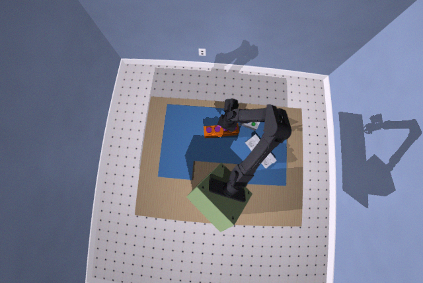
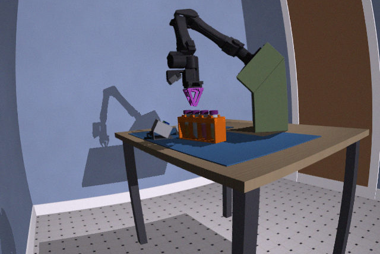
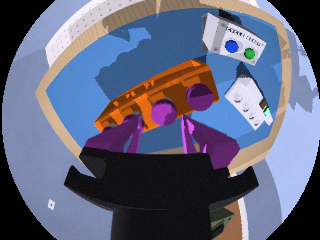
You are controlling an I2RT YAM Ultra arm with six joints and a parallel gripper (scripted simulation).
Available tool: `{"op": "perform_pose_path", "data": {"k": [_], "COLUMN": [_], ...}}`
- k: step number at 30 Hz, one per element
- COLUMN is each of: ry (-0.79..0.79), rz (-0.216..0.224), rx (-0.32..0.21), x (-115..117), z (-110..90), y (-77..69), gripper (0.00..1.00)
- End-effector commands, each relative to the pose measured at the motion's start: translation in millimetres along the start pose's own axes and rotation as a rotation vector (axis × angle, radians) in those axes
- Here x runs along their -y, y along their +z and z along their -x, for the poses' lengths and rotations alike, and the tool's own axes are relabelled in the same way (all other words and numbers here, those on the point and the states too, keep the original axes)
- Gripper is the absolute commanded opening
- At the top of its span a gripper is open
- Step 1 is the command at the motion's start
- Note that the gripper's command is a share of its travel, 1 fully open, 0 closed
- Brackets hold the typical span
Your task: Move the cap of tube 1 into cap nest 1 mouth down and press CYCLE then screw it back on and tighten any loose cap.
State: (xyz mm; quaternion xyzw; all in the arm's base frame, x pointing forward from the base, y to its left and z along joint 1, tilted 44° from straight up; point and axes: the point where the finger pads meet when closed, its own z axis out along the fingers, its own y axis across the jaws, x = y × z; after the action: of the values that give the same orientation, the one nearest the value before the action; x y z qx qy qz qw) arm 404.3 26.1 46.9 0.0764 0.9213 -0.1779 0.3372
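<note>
The orange decapping station (image 2: 201,128) stands on the blue mat with four tubes, each with a purple cap on. It also shows from above (image 1: 221,131) and in the wrist view (image 3: 156,94). My gripper (image 2: 193,99) hangs a little above the caps, pointing down. Its purple fingers are apart and nothing is between them (image 3: 167,139). Below the gap is the cap of tube 3 (image 3: 163,112), second from the console end. The cap of tube 4 (image 3: 200,96) is beside it. My left finger hides the cap of tube 1 and part of the cap of tube 2 in the wrist view.
The white console (image 3: 234,40) carries the blue key CYCLE (image 3: 231,47) and the green key READY (image 3: 250,54). The white cap tray (image 3: 248,102) lies nearer, with a small green spot at its end. The arm's green pedestal (image 2: 263,91) stands behind the station.
</note>
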Motion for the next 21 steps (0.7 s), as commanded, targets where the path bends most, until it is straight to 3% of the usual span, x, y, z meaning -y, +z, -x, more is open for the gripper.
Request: {"op": "perform_pose_path", "data": {"k": [1,3,11,15,17,21], "ry": [-0.003,-0.003,-0.003,-0.336,-0.365,-0.365], "rz": [-0.007,-0.007,-0.007,-0.007,-0.007,-0.007], "rx": [-0.007,-0.007,-0.007,-0.008,-0.008,-0.008], "x": [-0.2,-0.2,-0.2,29.4,44.3,46.1], "z": [-2.3,-2.3,-2.3,13.4,21.3,22.2], "y": [-10.9,-16.9,-17.4,-17.6,-17.7,-17.7], "gripper": [0.49,0.49,0.49,0.49,0.49,0.49]}}
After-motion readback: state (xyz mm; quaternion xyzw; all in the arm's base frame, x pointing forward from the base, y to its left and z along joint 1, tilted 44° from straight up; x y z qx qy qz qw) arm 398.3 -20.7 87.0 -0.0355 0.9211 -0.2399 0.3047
